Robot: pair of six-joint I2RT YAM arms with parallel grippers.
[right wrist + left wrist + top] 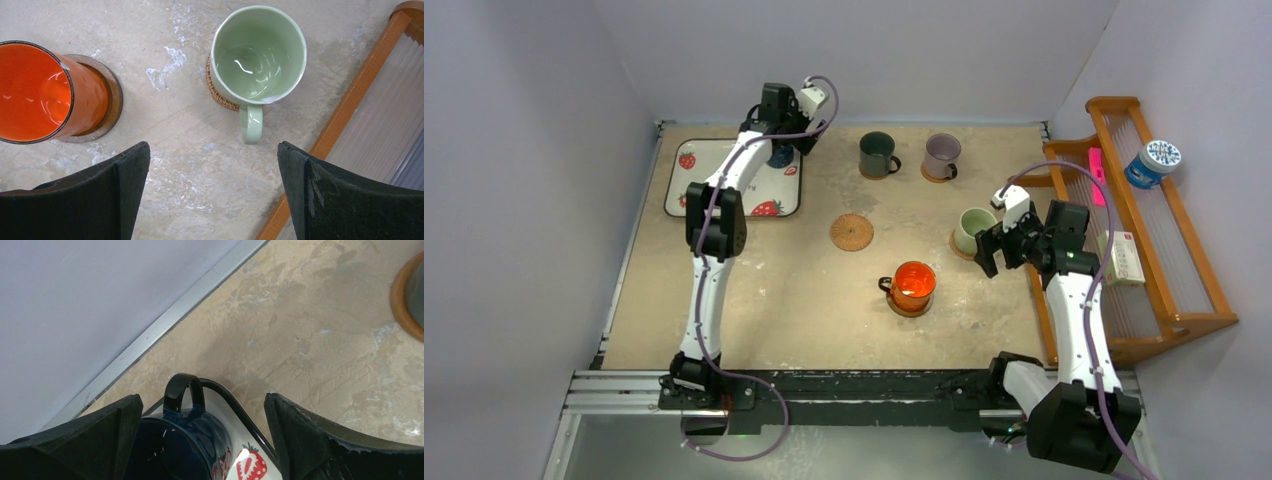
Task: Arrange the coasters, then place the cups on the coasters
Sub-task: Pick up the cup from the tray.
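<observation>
The navy blue cup (200,435) stands on the strawberry-print tray (250,462) at the back left, its handle (182,390) pointing away from the wrist. My left gripper (202,425) is open, one finger on each side of that cup, and the right finger is clearly apart from it. One woven coaster (852,232) lies bare mid-table. The dark green cup (877,155), mauve cup (942,155), pale green cup (257,50) and orange cup (40,90) each stand on a coaster. My right gripper (214,165) hangs open and empty, just short of the pale green cup's handle.
A wooden rack (1159,230) runs along the right side, close by my right gripper, with a blue-and-white jar (1152,163), a pink item and a small box on it. Grey walls close in the left and back edges of the table.
</observation>
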